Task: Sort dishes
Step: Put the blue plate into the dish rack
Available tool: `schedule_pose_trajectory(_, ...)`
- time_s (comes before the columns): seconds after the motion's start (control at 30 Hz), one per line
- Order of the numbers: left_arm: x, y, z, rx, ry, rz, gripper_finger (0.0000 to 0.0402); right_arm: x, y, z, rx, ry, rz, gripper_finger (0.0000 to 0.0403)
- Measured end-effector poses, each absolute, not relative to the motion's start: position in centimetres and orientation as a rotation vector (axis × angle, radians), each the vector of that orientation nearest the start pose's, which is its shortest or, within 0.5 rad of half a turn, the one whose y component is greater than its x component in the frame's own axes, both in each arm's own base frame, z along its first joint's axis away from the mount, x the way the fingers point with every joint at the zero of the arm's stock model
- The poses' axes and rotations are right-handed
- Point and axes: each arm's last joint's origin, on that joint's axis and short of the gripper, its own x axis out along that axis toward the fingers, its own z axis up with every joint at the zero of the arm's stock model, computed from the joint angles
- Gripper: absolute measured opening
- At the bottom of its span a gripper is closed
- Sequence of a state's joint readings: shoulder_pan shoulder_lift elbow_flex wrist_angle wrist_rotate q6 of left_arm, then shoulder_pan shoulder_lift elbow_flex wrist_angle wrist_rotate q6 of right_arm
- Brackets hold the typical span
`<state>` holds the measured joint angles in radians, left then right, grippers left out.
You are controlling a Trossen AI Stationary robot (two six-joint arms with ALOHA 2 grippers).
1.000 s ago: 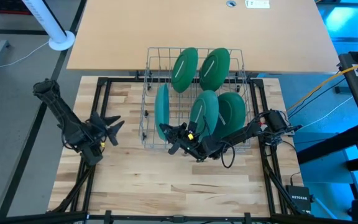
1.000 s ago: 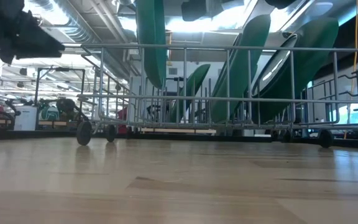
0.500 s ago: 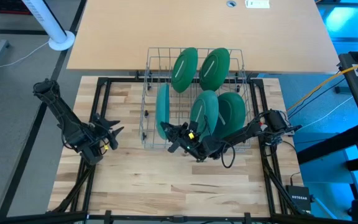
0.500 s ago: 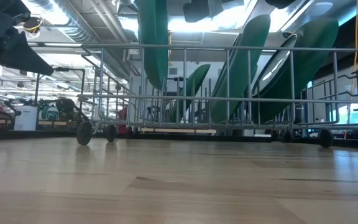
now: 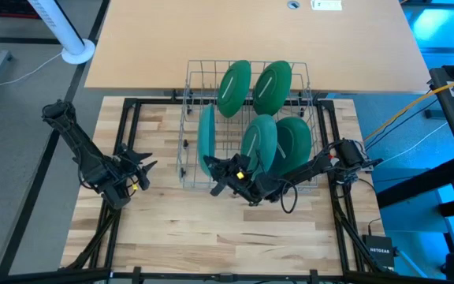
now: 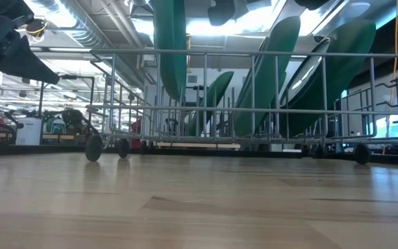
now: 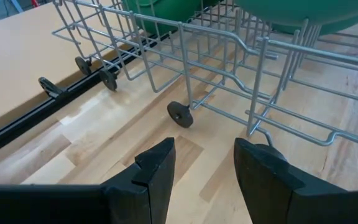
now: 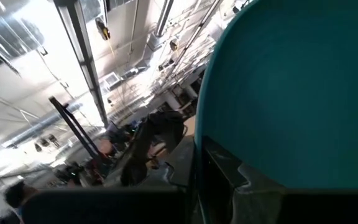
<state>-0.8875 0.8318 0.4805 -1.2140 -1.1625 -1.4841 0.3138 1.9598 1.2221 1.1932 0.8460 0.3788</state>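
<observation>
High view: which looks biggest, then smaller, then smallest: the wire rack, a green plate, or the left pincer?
1. Wire rack
2. Green plate
3. Left pincer, open beside the rack, looks smallest, though it is close to the plate.

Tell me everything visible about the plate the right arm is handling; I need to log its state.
The leftmost plate is plain teal, round, shallow and matte, plastic-looking. It is held on edge in the air over the left side of the wire rack, apart from the other four plates. The right hand is shut on its near rim, as the right wrist view confirms.
</observation>
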Motion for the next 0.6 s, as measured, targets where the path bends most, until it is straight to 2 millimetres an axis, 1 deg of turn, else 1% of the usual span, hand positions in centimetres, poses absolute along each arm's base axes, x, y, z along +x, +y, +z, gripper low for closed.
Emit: schedule_pose_trajectory(0.6,7.95,-5.56,19.14,-0.062,0.419,0.654,0.0155,40.59,10.64,26.75,0.615,-0.511,-0.432,0.0026)
